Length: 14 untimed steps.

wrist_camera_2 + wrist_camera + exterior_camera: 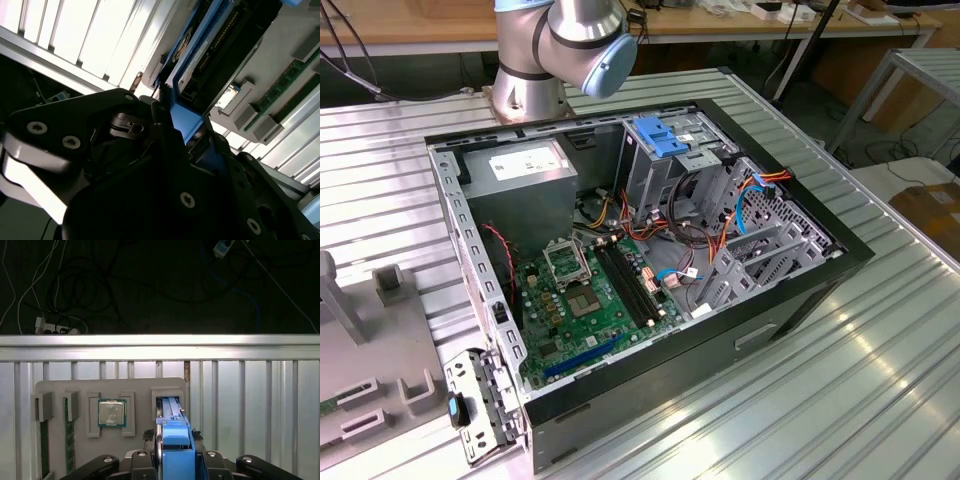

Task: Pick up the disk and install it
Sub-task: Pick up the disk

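One grey fixture tray [75, 387] is the reference here. It has moulded pockets: a CPU [111, 413] lies flat in one, RAM sticks [66, 435] stand on edge in slots at the tray's end, and the disk [171, 412] stands on edge with its far end in the slot next to the CPU pocket. The blue side rail faces the camera.

Gripper [176, 446] is over that slot with its fingers clamped on the disk, one on each flat side. The second wrist view shows the same grip [172, 117], and the disk's dark body and connector edge [230, 50] run down toward the tray.

In the exterior view, an open PC case [700, 385] lies on its side beside the tray [360, 370], on the exterior view's right. Inside it:
- green motherboard [590, 300] on the case floor
- grey power supply [525, 175] in a corner
- blue latch plate [660, 135] on top of the metal drive cage [760, 250]
- loose coloured cables [695, 235] between board and cage

Tray and case share a ribbed aluminium table [840, 400]. The arm's base [570, 40] is mounted on the table behind the case. Past the table edge is a dark floor with tangled cords [75, 285]. A wooden workbench [720, 25] runs along the back.
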Motion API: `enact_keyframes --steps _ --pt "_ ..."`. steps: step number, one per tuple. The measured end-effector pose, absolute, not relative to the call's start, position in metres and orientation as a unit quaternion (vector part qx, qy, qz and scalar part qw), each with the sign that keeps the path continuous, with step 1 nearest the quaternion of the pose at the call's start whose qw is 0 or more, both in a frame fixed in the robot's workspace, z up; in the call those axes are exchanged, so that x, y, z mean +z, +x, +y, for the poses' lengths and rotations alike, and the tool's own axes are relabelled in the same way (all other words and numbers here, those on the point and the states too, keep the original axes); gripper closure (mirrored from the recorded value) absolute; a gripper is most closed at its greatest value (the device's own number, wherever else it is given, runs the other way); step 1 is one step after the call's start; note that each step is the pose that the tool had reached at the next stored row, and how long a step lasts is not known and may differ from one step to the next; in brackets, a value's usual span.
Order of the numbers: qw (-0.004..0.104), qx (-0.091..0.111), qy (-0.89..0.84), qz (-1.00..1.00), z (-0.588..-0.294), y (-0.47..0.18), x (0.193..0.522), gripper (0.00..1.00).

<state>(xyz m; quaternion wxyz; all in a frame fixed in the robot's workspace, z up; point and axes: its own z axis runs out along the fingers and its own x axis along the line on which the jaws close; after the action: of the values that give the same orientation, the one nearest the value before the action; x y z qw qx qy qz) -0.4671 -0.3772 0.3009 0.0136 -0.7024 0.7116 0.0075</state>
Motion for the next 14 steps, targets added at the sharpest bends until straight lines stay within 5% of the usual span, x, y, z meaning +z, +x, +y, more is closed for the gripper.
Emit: enact_keyframes --steps 14 --pt "0.014 0.008 -0.702 0.712 -0.3772 -0.4671 0.3010 0.63"
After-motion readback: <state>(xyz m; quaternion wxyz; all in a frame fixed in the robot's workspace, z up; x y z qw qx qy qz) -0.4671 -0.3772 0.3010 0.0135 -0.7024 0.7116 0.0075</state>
